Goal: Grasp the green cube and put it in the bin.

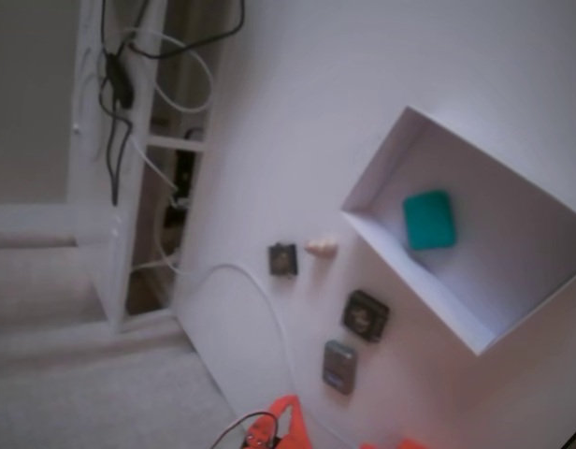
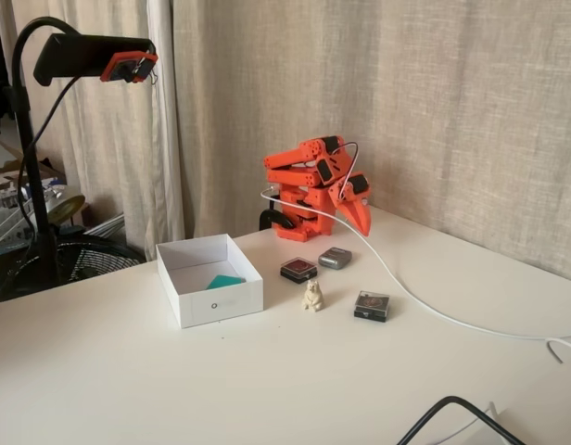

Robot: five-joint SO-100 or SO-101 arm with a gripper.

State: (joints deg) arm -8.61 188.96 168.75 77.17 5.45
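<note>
- Fixed view from the side: my orange arm (image 2: 309,185) sits folded low over its base at the back of the white bench (image 2: 267,389), in front of a beige curtain (image 2: 434,102).
- My jaws (image 2: 360,218) point down and forward, above the bench and just behind the small blocks. They grip nothing. How far apart they stand I cannot tell; they look close together from this angle.
- The green cube (image 1: 429,220) lies on the floor of the bin (image 1: 410,271), well apart from me. In the side fixed view only a teal sliver of it (image 2: 225,281) shows over the bin's front wall (image 2: 221,306).
- The bin is a white open-topped box, to the left of the blocks in the side fixed view.
- On the bench between me and the bin's near corner: a grey rectangular block (image 2: 335,258) closest to my jaws, a dark square block (image 2: 298,270) just beside it, a second dark square block (image 2: 372,305) further out, and a small cream figurine (image 2: 312,296) standing upright between the two dark ones.
- A white cable (image 2: 425,301) runs from me across the bench to the right.
- A black camera stand (image 2: 31,185) rises at the left edge.
- Only scraps of my orange body show at the bottom of the fixed view from above.
</note>
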